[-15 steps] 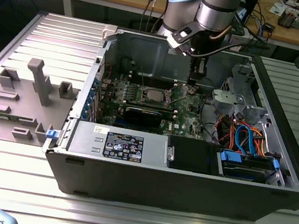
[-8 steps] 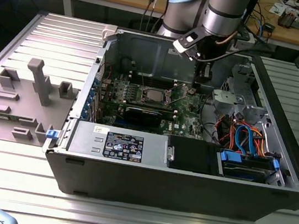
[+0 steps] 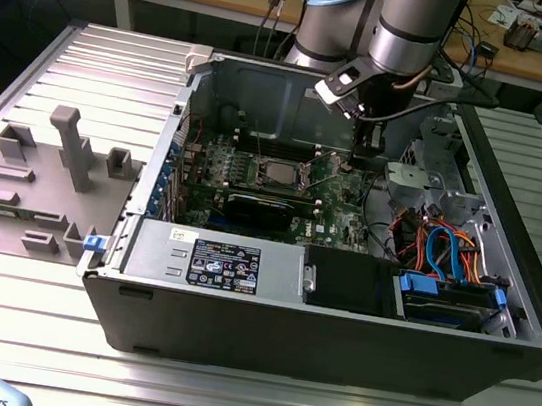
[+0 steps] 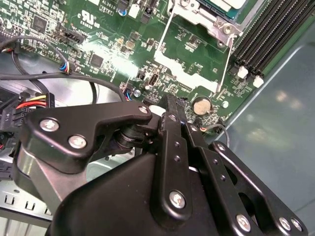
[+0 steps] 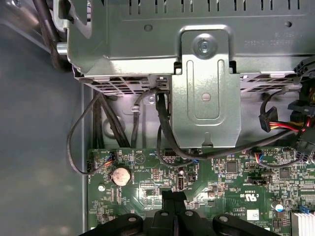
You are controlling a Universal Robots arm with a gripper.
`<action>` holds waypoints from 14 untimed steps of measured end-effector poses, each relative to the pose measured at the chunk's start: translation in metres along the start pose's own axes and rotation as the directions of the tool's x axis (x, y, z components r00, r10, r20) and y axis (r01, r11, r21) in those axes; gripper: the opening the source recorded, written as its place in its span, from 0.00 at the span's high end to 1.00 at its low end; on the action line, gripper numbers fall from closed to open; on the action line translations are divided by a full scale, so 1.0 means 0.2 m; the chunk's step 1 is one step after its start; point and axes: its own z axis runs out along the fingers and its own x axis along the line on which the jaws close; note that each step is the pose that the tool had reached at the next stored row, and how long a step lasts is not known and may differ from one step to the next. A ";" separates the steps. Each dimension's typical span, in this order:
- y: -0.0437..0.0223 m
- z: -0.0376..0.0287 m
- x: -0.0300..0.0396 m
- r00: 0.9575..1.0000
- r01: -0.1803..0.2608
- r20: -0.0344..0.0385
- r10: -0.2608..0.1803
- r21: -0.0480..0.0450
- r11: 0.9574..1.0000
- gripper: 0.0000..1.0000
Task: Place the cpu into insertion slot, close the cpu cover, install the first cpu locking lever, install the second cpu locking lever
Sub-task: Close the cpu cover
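Note:
In the exterior view the cpu (image 3: 277, 173) lies flat as a silver-grey square in the insertion slot (image 3: 275, 186) on the green board inside the open computer case. A silver frame, the cpu cover (image 4: 204, 17), rims the socket corner. Two thin wire locking levers (image 4: 164, 34) (image 4: 222, 64) reach out from the socket over the board; I cannot tell whether they are latched. My gripper (image 3: 363, 157) (image 4: 172, 104) (image 5: 173, 195) hangs low over the board to the exterior view's right of the socket, close to a coin battery (image 5: 121, 175). Its black fingers are shut with nothing between them.
Long black memory slots (image 4: 261, 39) run beside the socket. A long black card (image 3: 260, 210) sits in front of it. A metal drive cage (image 5: 206, 98) and black cables (image 5: 162, 128) stand just past the gripper. Coloured cables (image 3: 436, 251) fill the case's right side. Grey fixtures (image 3: 66, 149) stand outside.

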 end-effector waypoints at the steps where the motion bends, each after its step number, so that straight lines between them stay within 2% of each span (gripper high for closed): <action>1: 0.000 0.001 0.000 1.000 0.000 0.000 0.000 0.000 1.000 0.89; 14: 0.000 0.005 0.000 1.000 0.009 0.000 -0.009 0.000 1.000 0.89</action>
